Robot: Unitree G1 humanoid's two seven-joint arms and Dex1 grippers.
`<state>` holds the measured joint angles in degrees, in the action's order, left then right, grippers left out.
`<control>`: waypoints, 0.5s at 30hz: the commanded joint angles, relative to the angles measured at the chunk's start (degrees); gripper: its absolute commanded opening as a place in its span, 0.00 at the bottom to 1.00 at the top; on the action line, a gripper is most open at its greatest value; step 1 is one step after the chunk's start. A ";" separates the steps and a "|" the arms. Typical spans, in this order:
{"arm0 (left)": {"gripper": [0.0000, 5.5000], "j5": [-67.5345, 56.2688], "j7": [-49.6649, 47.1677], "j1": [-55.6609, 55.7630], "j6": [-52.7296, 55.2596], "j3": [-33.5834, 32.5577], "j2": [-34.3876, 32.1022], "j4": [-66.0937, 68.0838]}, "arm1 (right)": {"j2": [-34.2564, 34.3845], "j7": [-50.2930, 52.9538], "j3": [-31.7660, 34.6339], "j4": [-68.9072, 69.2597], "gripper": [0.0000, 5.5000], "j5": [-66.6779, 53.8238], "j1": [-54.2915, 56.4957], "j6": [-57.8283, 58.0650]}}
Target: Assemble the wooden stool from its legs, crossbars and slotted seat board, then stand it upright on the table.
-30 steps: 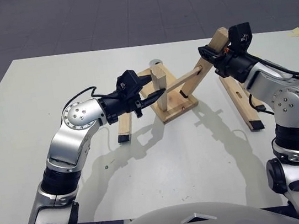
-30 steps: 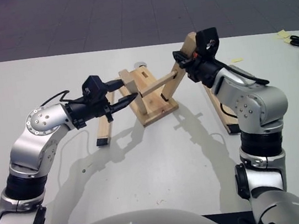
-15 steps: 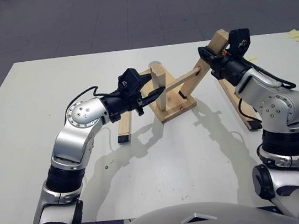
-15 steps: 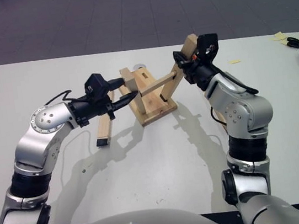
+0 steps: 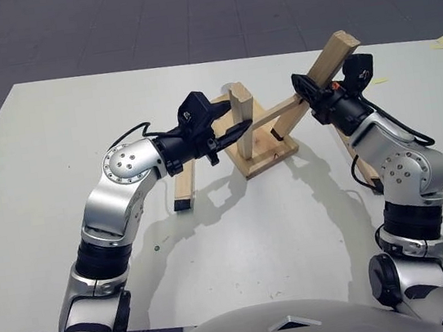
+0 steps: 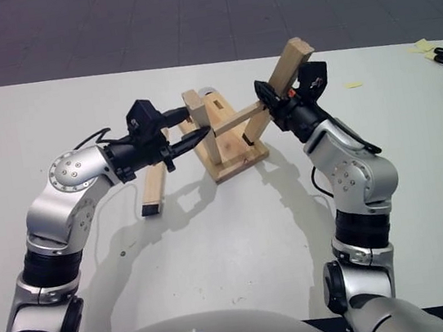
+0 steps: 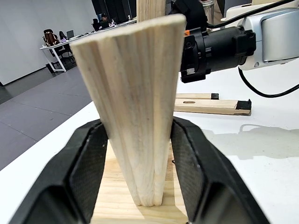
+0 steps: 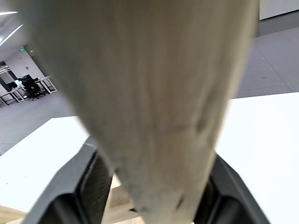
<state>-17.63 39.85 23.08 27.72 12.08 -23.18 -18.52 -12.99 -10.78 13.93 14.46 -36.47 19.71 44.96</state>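
On the white table (image 5: 32, 168), the left gripper (image 5: 227, 136) clamps an upright leg (image 5: 241, 114) standing on the slotted seat board (image 5: 270, 157). The right gripper (image 5: 310, 94) is closed on a tilted leg (image 5: 335, 49) held above the table. A crossbar (image 5: 284, 110) runs from it toward the upright leg, its end hidden there. A spare leg (image 5: 183, 189) lies partly under the left arm.
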 commanded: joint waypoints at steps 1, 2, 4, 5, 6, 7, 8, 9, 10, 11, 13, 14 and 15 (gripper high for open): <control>0.37 1.20 -0.63 0.40 1.12 0.79 0.08 1.45 | 1.00 -2.35 1.40 -0.87 0.53 -3.83 2.78 -0.56; 0.37 1.21 -0.62 0.36 1.12 0.81 0.05 1.43 | 0.91 -2.42 2.00 -1.15 0.56 -4.32 3.47 -0.77; 0.37 1.26 -0.56 0.30 1.09 0.88 0.00 1.49 | 0.78 -2.41 2.77 -1.58 0.61 -5.05 4.49 -0.90; 0.37 1.33 -0.51 0.27 1.03 0.98 -0.03 1.58 | 0.71 -2.43 3.00 -1.69 0.65 -5.37 4.87 -0.93; 0.37 1.40 -0.49 0.22 0.99 1.07 -0.06 1.62 | 0.66 -2.40 3.17 -1.74 0.68 -5.65 5.13 -0.90; 0.37 1.42 -0.50 0.20 1.03 1.16 -0.05 1.61 | 0.55 -2.50 3.24 -1.71 0.70 -5.81 5.31 -0.90; 0.37 1.43 -0.54 0.22 1.08 1.23 -0.02 1.61 | 0.47 -2.52 3.32 -1.67 0.73 -6.01 5.45 -0.89; 0.44 1.46 -0.69 0.29 1.18 1.31 0.08 1.64 | 0.48 -2.36 3.63 -1.52 0.76 -6.39 5.63 -0.82; 0.46 1.49 -0.92 0.34 1.26 1.31 0.20 1.65 | 0.47 -2.21 3.89 -1.36 0.79 -6.79 5.78 -0.78; 0.50 1.43 -1.05 0.51 1.37 1.24 0.34 1.74 | 0.50 -1.89 4.55 -0.99 0.83 -7.74 6.16 -0.65; 0.55 0.82 -1.33 0.77 1.81 0.62 0.58 1.59 | 0.40 -0.86 6.44 -0.64 0.88 -9.95 7.43 -0.59; 0.58 -0.04 -1.42 0.99 2.41 -0.06 0.77 1.47 | 0.26 -0.09 7.63 -0.68 0.90 -11.33 8.35 -0.52; 0.61 -1.01 -1.51 1.29 3.04 -0.97 0.97 1.53 | -0.06 0.67 8.75 -0.94 0.93 -12.53 9.33 -0.37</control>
<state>-17.23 38.90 23.46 29.14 12.83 -22.85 -16.83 -12.46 -11.72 20.21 12.86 -46.47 26.12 44.29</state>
